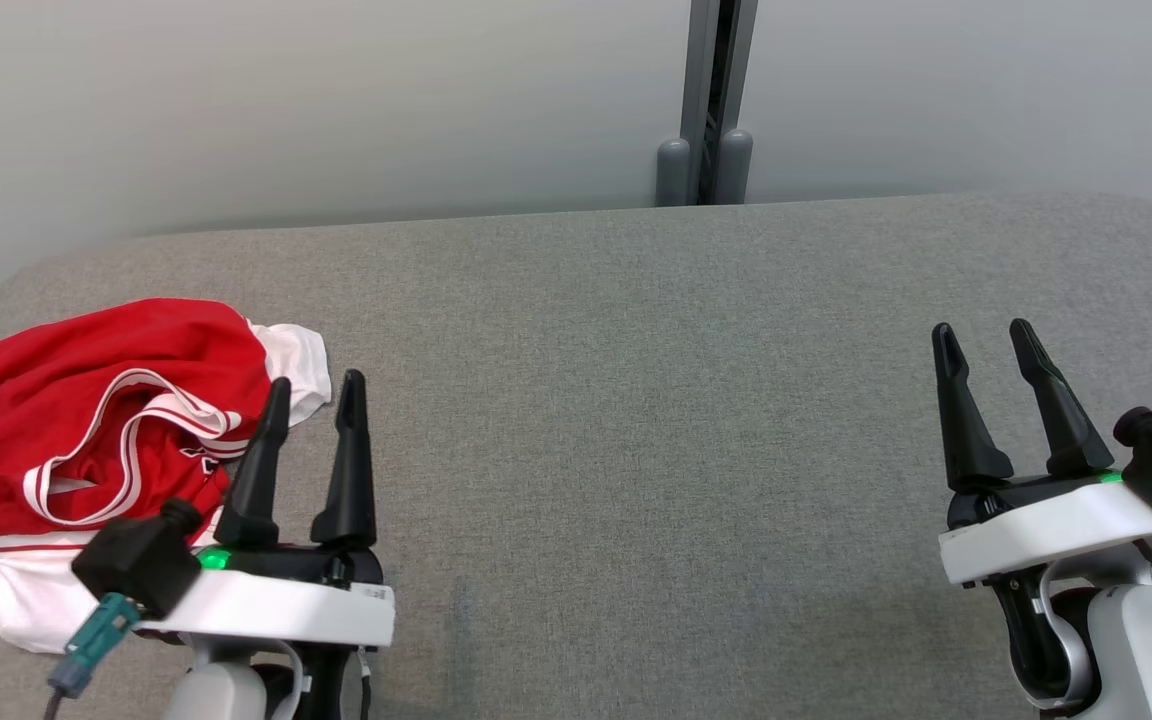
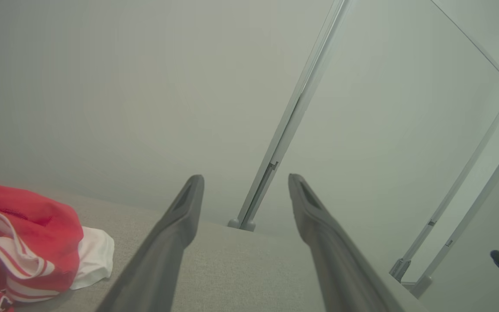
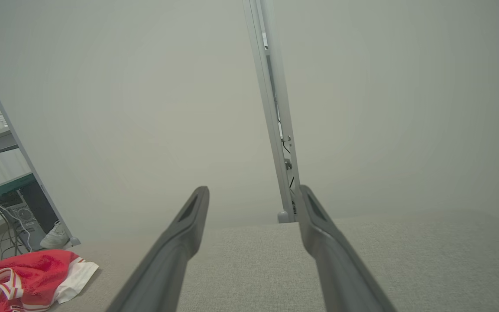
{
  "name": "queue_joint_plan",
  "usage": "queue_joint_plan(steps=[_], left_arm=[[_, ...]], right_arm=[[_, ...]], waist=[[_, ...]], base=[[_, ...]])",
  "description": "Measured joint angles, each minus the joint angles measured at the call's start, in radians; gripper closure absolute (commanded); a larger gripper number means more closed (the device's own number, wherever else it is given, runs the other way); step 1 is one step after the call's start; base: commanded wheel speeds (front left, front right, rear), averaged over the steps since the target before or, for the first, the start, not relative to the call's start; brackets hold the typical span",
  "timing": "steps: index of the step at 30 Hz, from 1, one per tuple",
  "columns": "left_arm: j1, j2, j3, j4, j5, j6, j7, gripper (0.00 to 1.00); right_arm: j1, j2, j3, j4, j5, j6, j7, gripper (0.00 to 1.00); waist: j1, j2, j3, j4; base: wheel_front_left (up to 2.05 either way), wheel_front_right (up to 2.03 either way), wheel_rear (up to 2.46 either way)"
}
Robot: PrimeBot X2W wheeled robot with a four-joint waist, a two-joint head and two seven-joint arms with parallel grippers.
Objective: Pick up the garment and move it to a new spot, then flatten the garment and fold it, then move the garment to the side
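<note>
Head view puts both grippers nearest, along the lower edge. The left gripper (image 1: 317,378) stands at lower left with its two dark fingers spread and nothing between them. The right gripper (image 1: 981,326) stands at lower right, likewise spread and holding nothing.

Just beyond and to the left of the left gripper lies the garment (image 1: 86,400), a red jersey with white trim. It is crumpled in a heap at the left end of the grey padded table (image 1: 636,400).

In the left wrist view the garment (image 2: 24,229) lies off to the left of that gripper's parted fingers (image 2: 173,234), not between them. In the right wrist view the right gripper (image 3: 251,190) points over grey fabric, with the garment (image 3: 24,268) well apart at lower left.

Farther back, a pale wall (image 1: 336,100) rises behind the table, split by a grey post (image 1: 696,100).
</note>
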Motion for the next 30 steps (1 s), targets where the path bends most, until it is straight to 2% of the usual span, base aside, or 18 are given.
queue_joint_plan(steps=[5,11,14,30], left_arm=[[0.009,0.000,-0.038,0.029,0.126,0.017,-0.006,0.00],[0.022,0.001,-0.063,0.036,0.204,0.045,-0.014,0.00],[0.023,0.001,-0.063,0.035,0.211,0.067,-0.016,0.00],[0.035,0.002,-0.056,0.064,0.308,0.088,-0.036,0.00]], right_arm=[[0.009,0.007,-0.010,0.000,-0.053,0.000,-0.016,0.00],[0.027,0.016,-0.021,-0.004,-0.110,0.000,-0.037,0.00],[0.036,0.017,-0.012,0.010,-0.139,0.000,-0.045,0.00],[0.030,0.016,0.024,0.055,-0.202,0.000,-0.095,0.00]], waist=[[0.0000,0.0000,0.001,0.001],[0.0000,0.0000,0.002,-0.003],[0.0000,0.0000,0.003,-0.006],[0.0000,0.0000,0.024,-0.016]], base=[[0.00,0.00,0.00],[0.00,0.00,0.00],[0.00,0.00,0.00],[0.00,0.00,0.00]])
